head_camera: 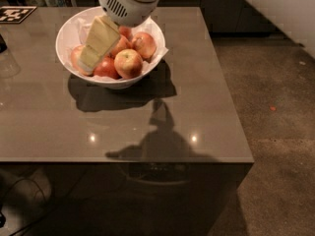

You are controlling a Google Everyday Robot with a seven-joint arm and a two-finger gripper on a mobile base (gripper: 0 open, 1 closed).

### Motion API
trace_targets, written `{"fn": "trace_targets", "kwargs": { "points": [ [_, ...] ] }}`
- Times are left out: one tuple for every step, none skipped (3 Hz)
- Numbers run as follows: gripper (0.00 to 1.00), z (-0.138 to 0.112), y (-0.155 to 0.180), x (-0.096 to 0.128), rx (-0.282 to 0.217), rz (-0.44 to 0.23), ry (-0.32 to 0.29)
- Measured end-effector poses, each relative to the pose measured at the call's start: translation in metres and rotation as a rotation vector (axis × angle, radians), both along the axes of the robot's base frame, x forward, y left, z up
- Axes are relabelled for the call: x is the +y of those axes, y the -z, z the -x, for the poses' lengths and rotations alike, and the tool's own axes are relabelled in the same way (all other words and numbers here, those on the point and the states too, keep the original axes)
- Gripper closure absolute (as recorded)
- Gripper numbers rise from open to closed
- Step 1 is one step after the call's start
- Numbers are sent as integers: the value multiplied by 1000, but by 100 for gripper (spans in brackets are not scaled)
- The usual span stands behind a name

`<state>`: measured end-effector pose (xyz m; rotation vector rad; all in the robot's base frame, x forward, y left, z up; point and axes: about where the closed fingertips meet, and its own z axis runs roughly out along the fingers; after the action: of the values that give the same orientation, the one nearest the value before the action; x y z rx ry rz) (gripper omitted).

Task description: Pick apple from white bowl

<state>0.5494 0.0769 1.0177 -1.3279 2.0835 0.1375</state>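
The white bowl [66, 31], lined with crumpled white paper, stands at the far left of the brown table and holds several apples. The apple [129, 63], red with a yellow-orange blush, lies at the front of the pile. Another large red apple [144, 44] lies to its right and a smaller dark red one [105, 68] to its left. My gripper [89, 60] hangs from the white wrist [129, 4] and is held above the left half of the bowl, just left of the apple. It covers part of the pile.
The brown table [147, 122] has its right edge near the concrete floor [275, 132]. A black-and-white marker tag [15, 14] lies at the far left corner. A glass object [7, 63] stands at the left edge.
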Motion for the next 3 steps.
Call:
{"fn": "trace_targets", "kwargs": {
  "points": [
    [0,-18,14,2,18,13,38],
    [0,-35,31,0,37,35,76],
    [0,-47,46,0,56,53,101]
  ]
}}
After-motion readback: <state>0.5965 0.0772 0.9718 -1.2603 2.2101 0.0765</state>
